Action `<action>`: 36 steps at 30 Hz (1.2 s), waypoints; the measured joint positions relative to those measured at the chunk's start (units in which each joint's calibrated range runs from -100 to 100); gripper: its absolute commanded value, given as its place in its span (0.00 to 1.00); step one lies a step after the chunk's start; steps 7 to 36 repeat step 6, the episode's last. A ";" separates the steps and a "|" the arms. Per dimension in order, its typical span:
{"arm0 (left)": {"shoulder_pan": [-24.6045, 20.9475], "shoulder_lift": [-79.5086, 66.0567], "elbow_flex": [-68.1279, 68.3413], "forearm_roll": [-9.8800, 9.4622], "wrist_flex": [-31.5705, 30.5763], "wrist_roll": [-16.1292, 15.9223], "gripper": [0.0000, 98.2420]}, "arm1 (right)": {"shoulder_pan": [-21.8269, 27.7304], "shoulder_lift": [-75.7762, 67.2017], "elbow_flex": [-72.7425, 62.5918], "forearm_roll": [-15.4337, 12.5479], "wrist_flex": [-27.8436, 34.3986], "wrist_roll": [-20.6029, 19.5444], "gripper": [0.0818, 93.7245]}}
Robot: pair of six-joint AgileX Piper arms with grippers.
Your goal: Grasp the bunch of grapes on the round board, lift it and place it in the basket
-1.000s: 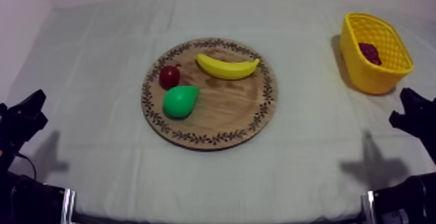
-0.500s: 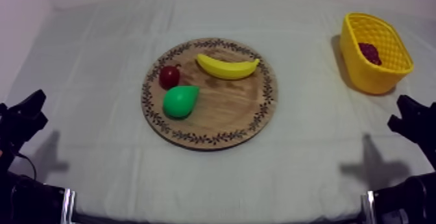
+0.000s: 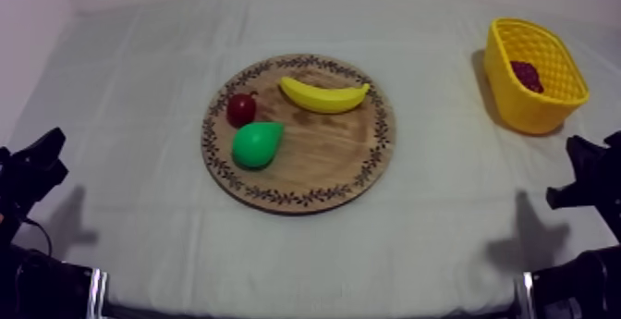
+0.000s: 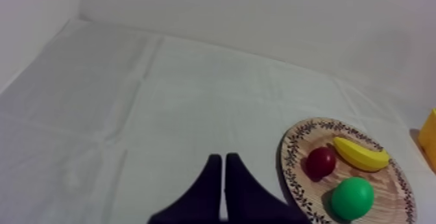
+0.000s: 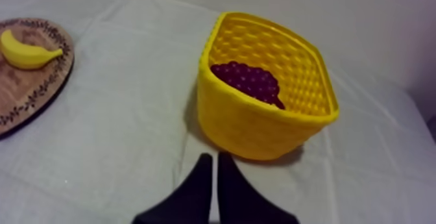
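The dark purple bunch of grapes (image 3: 528, 75) (image 5: 249, 81) lies inside the yellow basket (image 3: 543, 106) (image 5: 259, 126) at the table's far right. The round wooden board (image 3: 323, 165) (image 4: 396, 174) (image 5: 26, 90) sits mid-table with a banana (image 3: 323, 95) (image 4: 361, 154) (image 5: 26, 51), a green pear (image 3: 256, 144) (image 4: 351, 198) and a small red fruit (image 3: 241, 109) (image 4: 321, 162) on it. My right gripper (image 5: 214, 161) (image 3: 578, 170) is shut on nothing, just in front of the basket. My left gripper (image 4: 224, 163) (image 3: 42, 161) rests shut low at the left, well short of the board.
Bare grey-white cloth (image 3: 434, 221) lies between board and basket and all round the board. A pale wall (image 4: 259, 12) rises behind the table's far edge.
My right gripper has hardly moved from its place near the right edge of the top view. The left arm, the fruit and the basket have stayed put.
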 measured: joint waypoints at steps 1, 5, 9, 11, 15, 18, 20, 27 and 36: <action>0.00 0.00 0.00 0.00 0.00 0.00 0.00 | 0.00 0.00 0.00 0.00 0.00 0.37 0.00; 0.00 0.00 0.00 0.00 0.00 0.00 0.00 | 0.00 0.00 0.00 0.00 0.00 0.53 0.00; 0.00 0.00 0.00 0.00 0.00 0.00 0.00 | 0.00 0.00 0.00 0.00 0.00 0.53 0.00; 0.00 0.00 0.00 0.00 0.00 0.00 0.00 | 0.00 0.00 0.00 0.00 0.00 0.53 0.00; 0.00 0.00 0.00 0.00 0.00 0.00 0.00 | 0.00 0.00 0.00 0.00 0.00 0.53 0.00; 0.00 0.00 0.00 0.00 0.00 0.00 0.00 | 0.00 0.00 0.00 0.00 0.00 0.53 0.00; 0.00 0.00 0.00 0.00 0.00 0.00 0.00 | 0.00 0.00 0.00 0.00 0.00 0.53 0.00; 0.00 0.00 0.00 0.00 0.00 0.00 0.00 | 0.00 0.00 0.00 0.00 0.00 0.53 0.00; 0.00 0.00 0.00 0.00 0.00 0.00 0.00 | 0.00 0.00 0.00 0.00 0.00 0.53 0.00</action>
